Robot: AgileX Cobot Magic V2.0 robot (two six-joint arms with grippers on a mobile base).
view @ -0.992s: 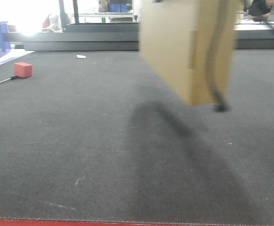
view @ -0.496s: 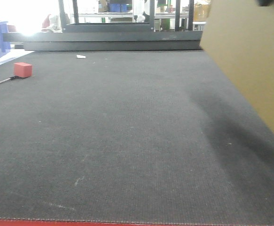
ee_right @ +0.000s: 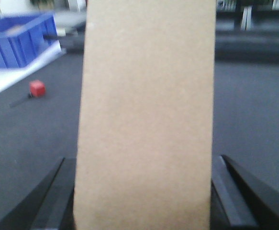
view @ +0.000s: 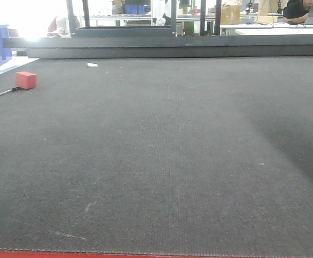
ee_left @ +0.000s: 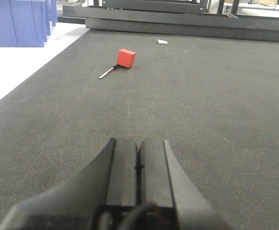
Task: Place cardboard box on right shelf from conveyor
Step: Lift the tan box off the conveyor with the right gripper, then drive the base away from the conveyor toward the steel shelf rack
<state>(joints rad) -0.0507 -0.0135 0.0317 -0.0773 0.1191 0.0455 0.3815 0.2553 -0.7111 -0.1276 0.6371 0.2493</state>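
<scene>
Cardboard box (ee_right: 146,115) fills the right wrist view, upright and pinched at both sides by the jaws of the right gripper (ee_right: 144,201), with the conveyor (view: 156,161) behind it. The left gripper (ee_left: 138,163) hangs low over the belt, jaws pressed together on nothing. A small red block (view: 26,79) lies near the conveyor's far left corner, touching a thin rod (ee_left: 108,73).

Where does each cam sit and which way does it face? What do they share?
Front: low at the belt edge, facing along it to the far frame; no robot parts show.
Left wrist: above shut left fingers, facing along the belt.
Right wrist: behind the box, clamped between right fingers.
Shared: all three show the red block.
</scene>
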